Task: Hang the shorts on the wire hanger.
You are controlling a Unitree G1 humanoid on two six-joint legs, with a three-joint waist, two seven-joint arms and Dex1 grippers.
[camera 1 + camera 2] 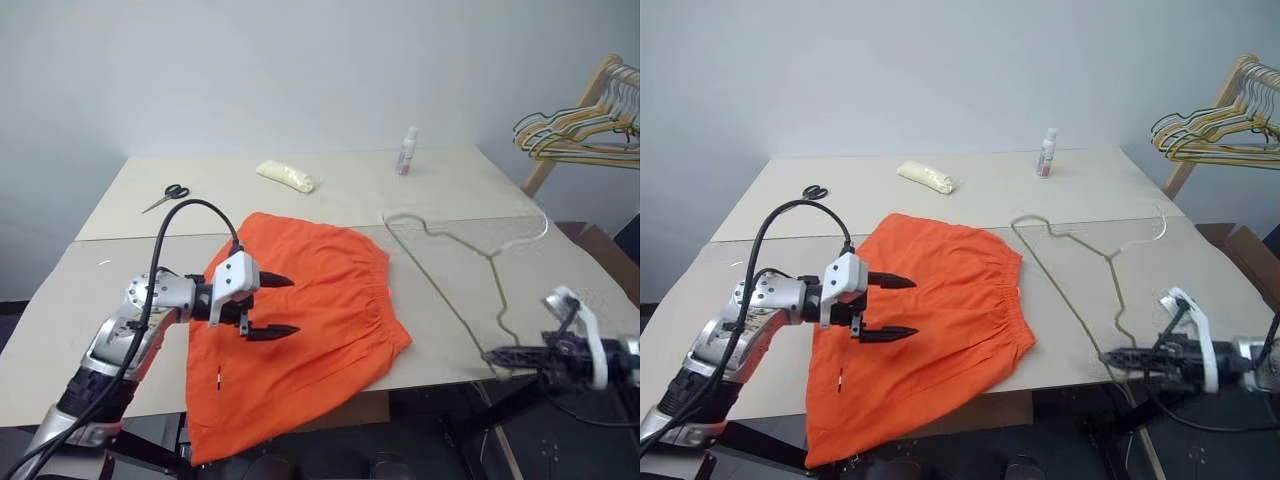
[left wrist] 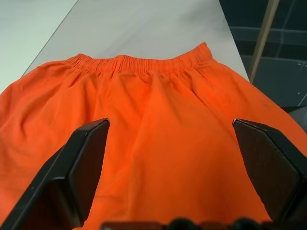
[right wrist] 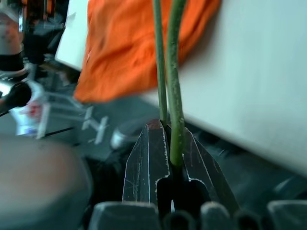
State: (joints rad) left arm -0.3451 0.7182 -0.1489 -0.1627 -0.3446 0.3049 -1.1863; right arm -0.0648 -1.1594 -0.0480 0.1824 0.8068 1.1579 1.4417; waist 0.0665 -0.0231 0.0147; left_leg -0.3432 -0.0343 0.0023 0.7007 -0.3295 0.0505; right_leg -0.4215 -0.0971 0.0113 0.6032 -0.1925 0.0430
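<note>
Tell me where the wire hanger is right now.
In the head views the wire hanger lies on the table's right side, beside the shorts, its near corner pinched in the right gripper at the table's front edge.

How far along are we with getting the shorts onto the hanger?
Early stage. Done: the right gripper is shut on the wire hanger at the table's near edge. In hand: the left gripper hovers open over the shorts, which lie flat, not gripped. Left: grasping the shorts and hanging them on the hanger.

Shorts (image 1: 300, 320) lie left of wire hanger (image 1: 450, 290) on table (image 1: 450, 185).
</note>
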